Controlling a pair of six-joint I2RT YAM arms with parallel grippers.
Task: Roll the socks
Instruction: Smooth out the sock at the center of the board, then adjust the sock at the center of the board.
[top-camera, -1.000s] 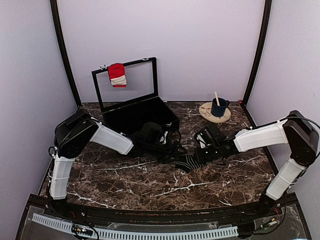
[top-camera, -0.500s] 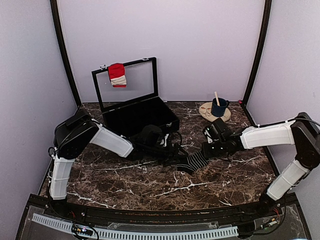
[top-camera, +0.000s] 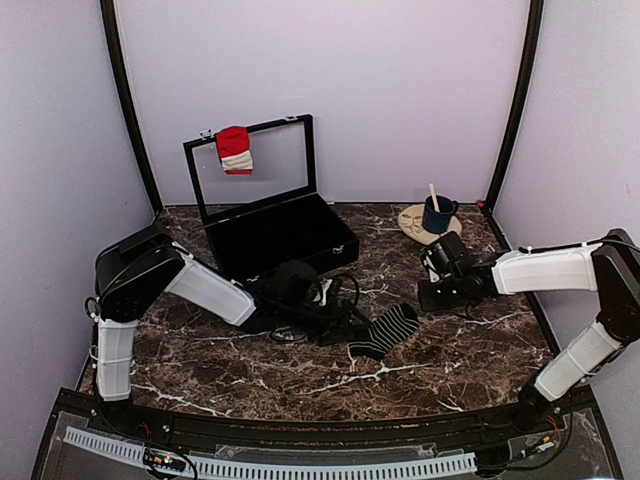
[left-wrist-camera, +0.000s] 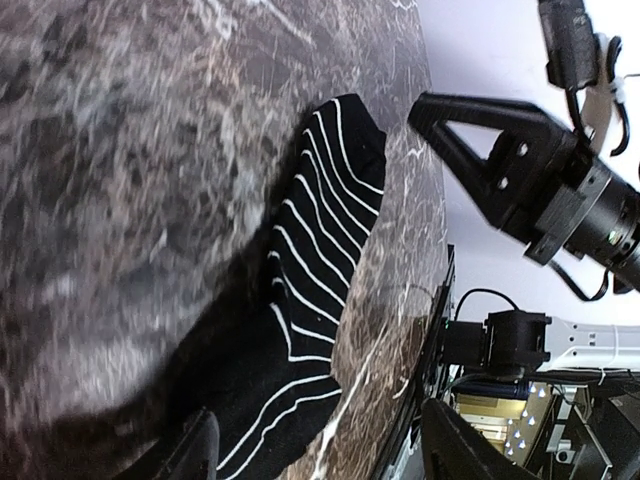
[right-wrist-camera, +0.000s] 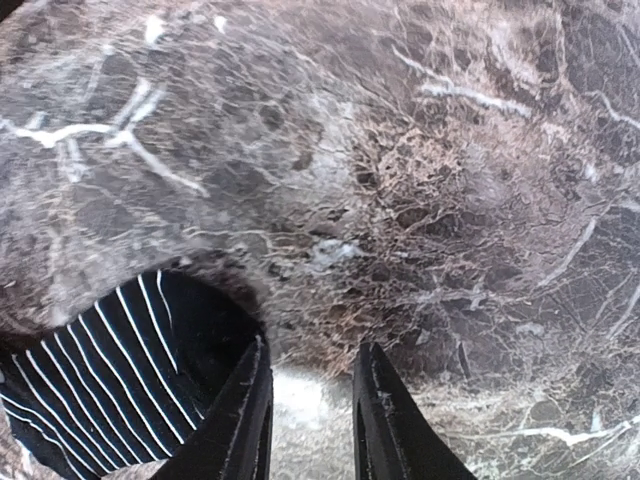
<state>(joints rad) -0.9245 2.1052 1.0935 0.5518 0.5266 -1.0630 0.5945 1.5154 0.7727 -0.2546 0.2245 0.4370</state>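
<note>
clearly nothing is rolled yet: we see a black striped sock (top-camera: 385, 328) flat on the marble table (top-camera: 250, 380). the left gripper (left-wrist-camera: 320, 445) gapes wide and empty at one end of it. the right gripper (right-wrist-camera: 310, 410), nearly closed, holds nothing nearby. a red sock (top-camera: 235, 149) hangs on the case lid (top-camera: 309, 150).

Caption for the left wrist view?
Open left gripper frames the near end of a black white-striped sock lying on the marble table; the right gripper hangs clear beyond its far end.

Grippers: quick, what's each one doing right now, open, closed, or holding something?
Left gripper: wide open, holding nothing.
Right gripper: barely open, holding nothing.
</note>
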